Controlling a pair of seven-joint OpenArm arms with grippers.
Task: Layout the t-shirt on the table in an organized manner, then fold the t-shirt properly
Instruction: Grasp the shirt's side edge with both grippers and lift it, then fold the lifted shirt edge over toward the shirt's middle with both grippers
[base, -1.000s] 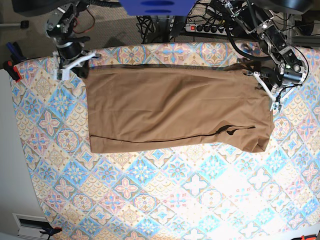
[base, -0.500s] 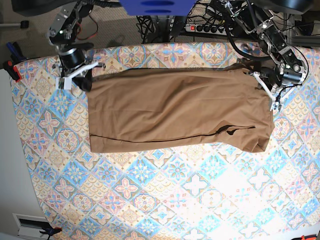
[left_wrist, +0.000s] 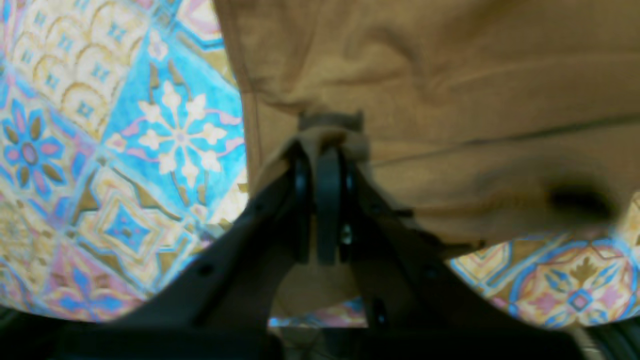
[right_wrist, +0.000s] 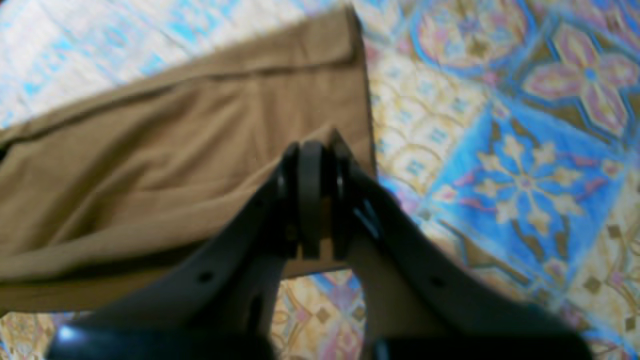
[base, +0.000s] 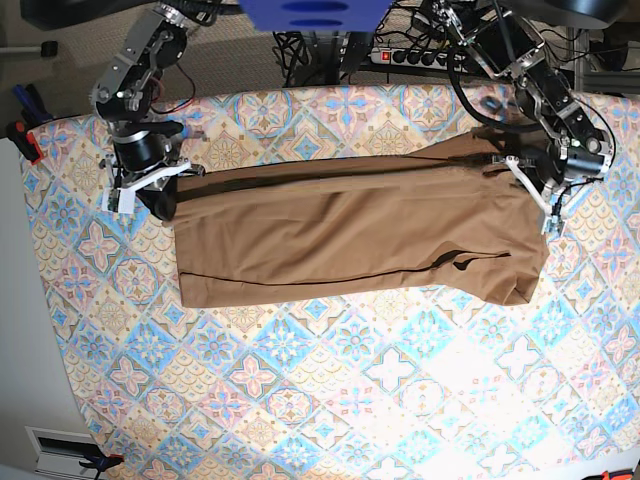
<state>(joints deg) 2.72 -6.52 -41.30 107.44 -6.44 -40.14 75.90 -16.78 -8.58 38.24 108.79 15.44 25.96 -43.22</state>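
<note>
Across the far half of the table (base: 300, 400) we see the t-shirt (base: 350, 235) spread as a long tan band running left to right, its near edge lying flat on the patterned cloth and its far edge drawn inward by both arms. At the left end of the base view we find the right gripper (base: 152, 183), its jaws pressed together on the far-left corner of the garment; the right wrist view confirms this — a small peak of tan fabric stands pinched between the dark fingers (right_wrist: 310, 200), with the rest of the shirt stretching away to the left and the tiled cloth showing to the right. At the right end of the base view we find the left gripper (base: 528, 180), likewise clamped on the far-right corner of the shirt. From the left wrist view we see the fabric gathered into a tight fold at the closed fingertips (left_wrist: 327, 200), wrinkles radiating from the grip, and blue and cream medallions of the table visible to either side. Near the right end a dark crease interrupts the lower hem, and the near-right corner of the shirt bulges slightly. Beyond the far edge of the table we note a power strip (base: 415, 56) among black cables.
</note>
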